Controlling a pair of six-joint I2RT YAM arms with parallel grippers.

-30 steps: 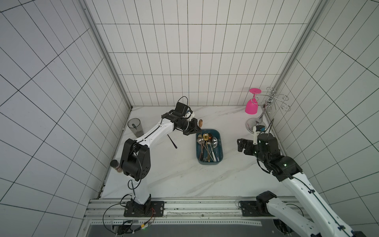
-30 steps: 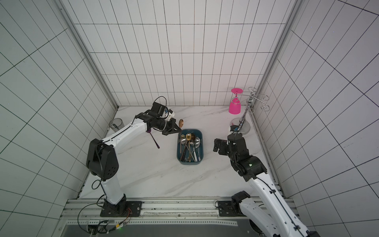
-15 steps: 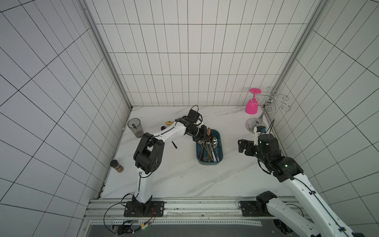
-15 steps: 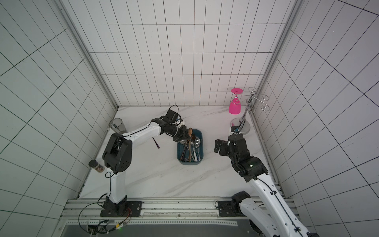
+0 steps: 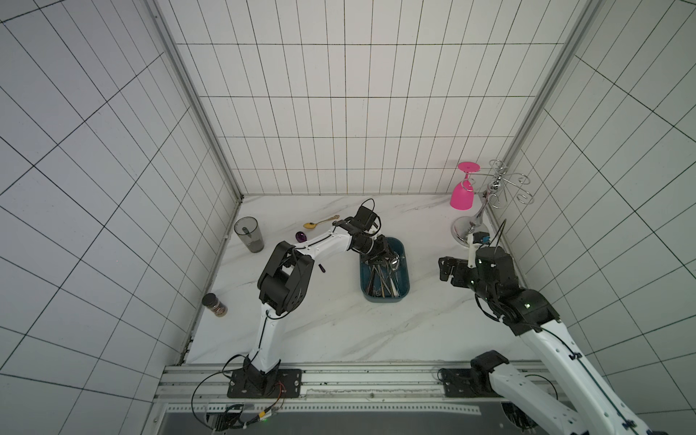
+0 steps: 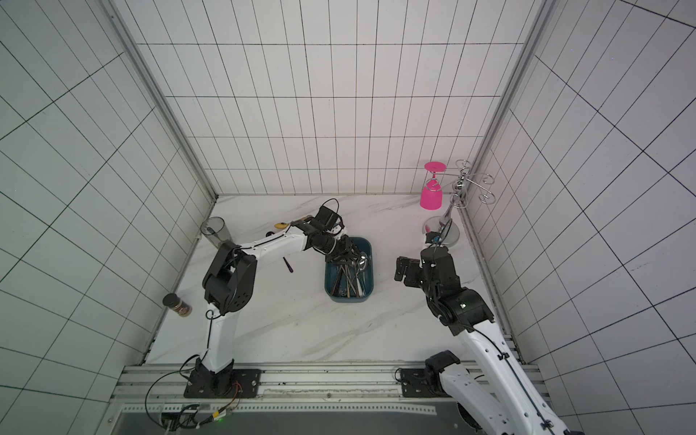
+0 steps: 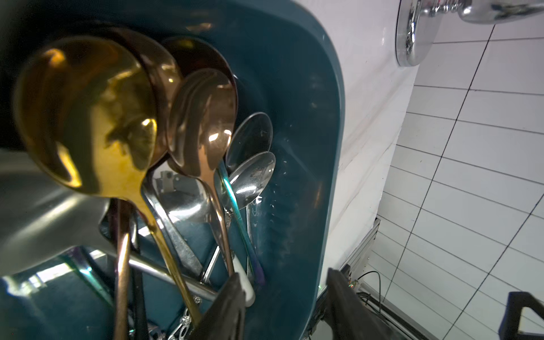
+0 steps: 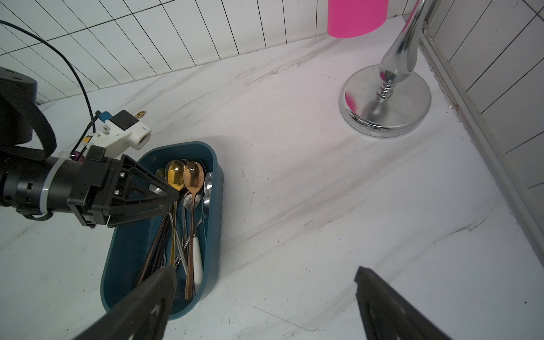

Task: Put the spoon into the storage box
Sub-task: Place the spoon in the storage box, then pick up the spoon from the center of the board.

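The spoon (image 8: 196,250), rose-gold with a round bowl and a rose-gold handle, lies lengthwise atop a heap of gold and silver cutlery (image 8: 176,176) inside the dark teal storage box (image 8: 215,229) on the marbled tabletop (image 8: 294,176). The left claw (image 7: 282,282) hovers over the box's back-wall end, released, its 2 fingers apart and holding nothing. The right claw (image 8: 265,273) gapes wide beside the box, empty.

I see the box (image 7: 294,88) as smooth teal plastic with a soft sheen. Its spoons (image 7: 203,117) are polished metal in gold, copper and silver, mirror-bright. The desk (image 8: 294,176) looks like glossy white marble, and the rack base (image 8: 412,103) like chrome. The fingers (image 8: 391,309) are matt black.
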